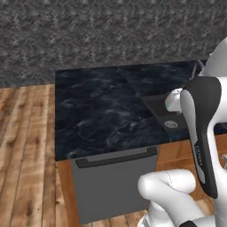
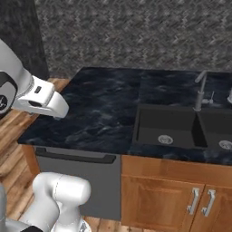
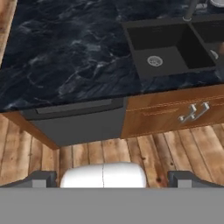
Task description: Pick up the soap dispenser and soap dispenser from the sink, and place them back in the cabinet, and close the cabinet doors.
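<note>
The black double-basin sink [image 2: 166,121] is set into the dark marble counter, and its left basin holds nothing but a steel drain. It also appears at the top right of the hand view, sink [image 3: 157,37], and behind my arm, sink [image 1: 156,106]. The soap dispensers are behind the sink, right of the faucet. My gripper [image 3: 113,179] is open and holds nothing. It hangs high in front of the counter, looking down at the wooden floor. Under the sink are two shut wooden doors [image 2: 181,201] with grey bar handles. I cannot tell whether they are the cabinet doors.
A grey gooseneck faucet [image 2: 199,93] rises behind the sink. A grey dishwasher front [image 2: 77,179] with a dark handle sits under the counter left of the wooden doors. The dark marble counter [image 2: 99,113] stretches to the left. Plank floor lies in front.
</note>
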You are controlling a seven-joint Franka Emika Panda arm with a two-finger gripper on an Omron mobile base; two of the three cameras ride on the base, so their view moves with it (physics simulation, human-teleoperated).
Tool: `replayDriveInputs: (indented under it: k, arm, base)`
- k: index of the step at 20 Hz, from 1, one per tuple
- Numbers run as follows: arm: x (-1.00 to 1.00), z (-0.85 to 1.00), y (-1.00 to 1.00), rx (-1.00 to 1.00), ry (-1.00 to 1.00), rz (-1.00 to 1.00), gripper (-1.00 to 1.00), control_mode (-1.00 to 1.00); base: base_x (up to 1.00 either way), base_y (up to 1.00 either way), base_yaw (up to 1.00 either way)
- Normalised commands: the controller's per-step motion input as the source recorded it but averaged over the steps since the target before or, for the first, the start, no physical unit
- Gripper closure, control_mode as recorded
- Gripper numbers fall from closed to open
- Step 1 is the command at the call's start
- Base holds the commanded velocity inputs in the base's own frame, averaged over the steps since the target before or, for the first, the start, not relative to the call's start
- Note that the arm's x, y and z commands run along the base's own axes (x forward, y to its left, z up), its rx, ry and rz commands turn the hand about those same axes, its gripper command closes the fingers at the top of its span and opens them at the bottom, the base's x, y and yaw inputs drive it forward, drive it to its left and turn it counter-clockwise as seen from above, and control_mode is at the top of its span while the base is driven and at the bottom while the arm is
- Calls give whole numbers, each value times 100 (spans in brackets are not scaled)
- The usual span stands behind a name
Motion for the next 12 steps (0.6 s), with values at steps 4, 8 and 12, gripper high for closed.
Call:
replayDriveInputs:
  k: [4, 8, 12]
  arm:
    - [0, 0, 0, 0, 0, 0, -100, 100]
    - [0, 0, 0, 0, 0, 0, -100, 100]
    - [0, 0, 0, 0, 0, 0, -100, 100]
  base:
    - [26, -33, 15]
    - [35, -51, 6]
    - [31, -72, 0]
